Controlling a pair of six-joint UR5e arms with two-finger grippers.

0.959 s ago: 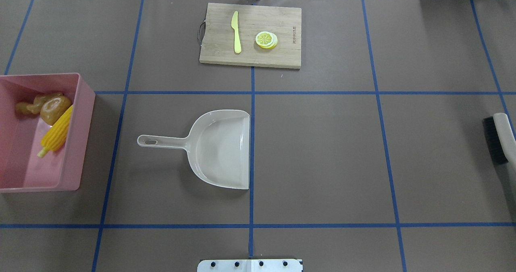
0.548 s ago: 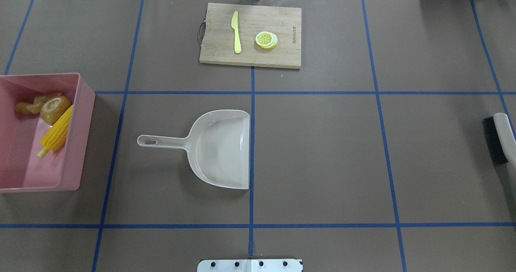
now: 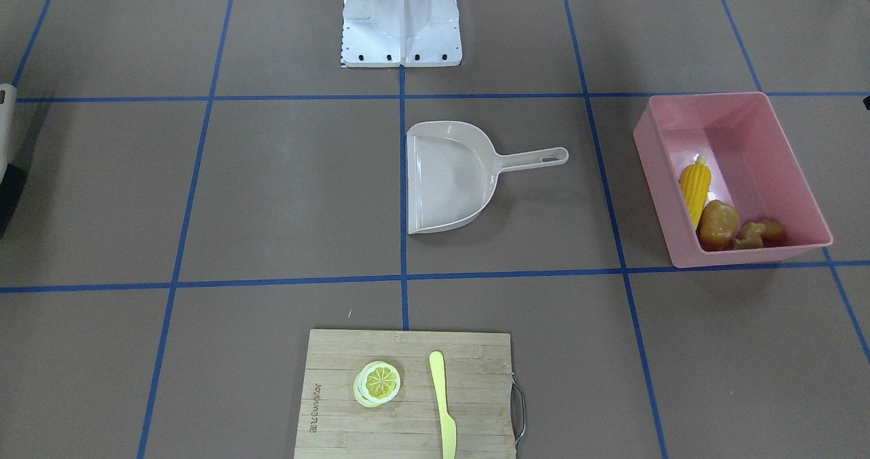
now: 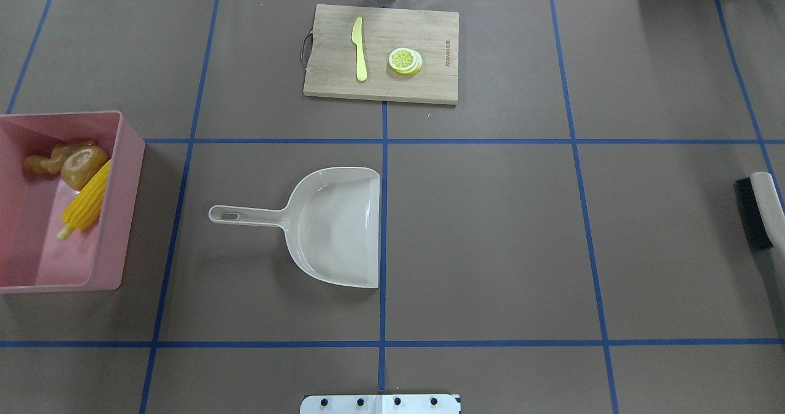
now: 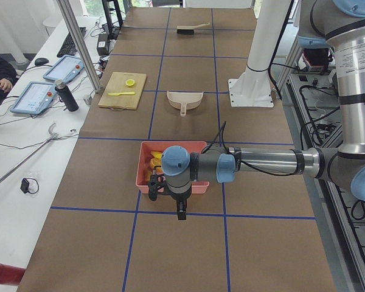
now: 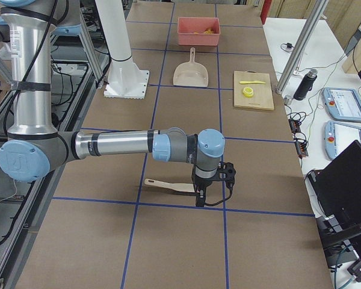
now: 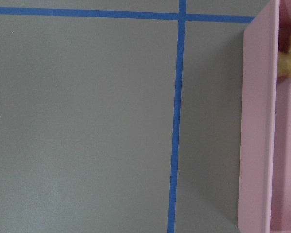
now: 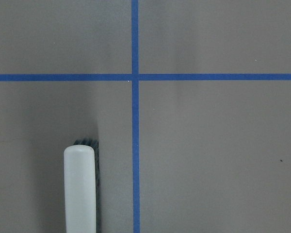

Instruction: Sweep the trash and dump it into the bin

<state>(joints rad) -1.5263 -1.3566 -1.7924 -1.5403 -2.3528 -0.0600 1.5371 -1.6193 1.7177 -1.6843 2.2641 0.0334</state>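
Two claws, both empty, opening unreadable: left gripper (image 5: 180, 212) beside bin (image 4: 126, 205), right gripper (image 6: 200, 200) near brush (image 6: 168, 185). Corn (image 4: 86, 205), ginger (image 4: 43, 161), potato (image 4: 83, 165) inside bin. Dustpan (image 4: 337, 230) mid-table. Board (image 4: 429, 83) bears knife (image 4: 359, 49), lemon (image 4: 405, 61).

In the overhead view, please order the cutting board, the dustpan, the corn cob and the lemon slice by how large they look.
Largest to smallest:
1. cutting board
2. dustpan, somewhat smaller
3. corn cob
4. lemon slice, clearly the smallest
The board and lemon lie farthest from this camera, which may shrink them slightly.
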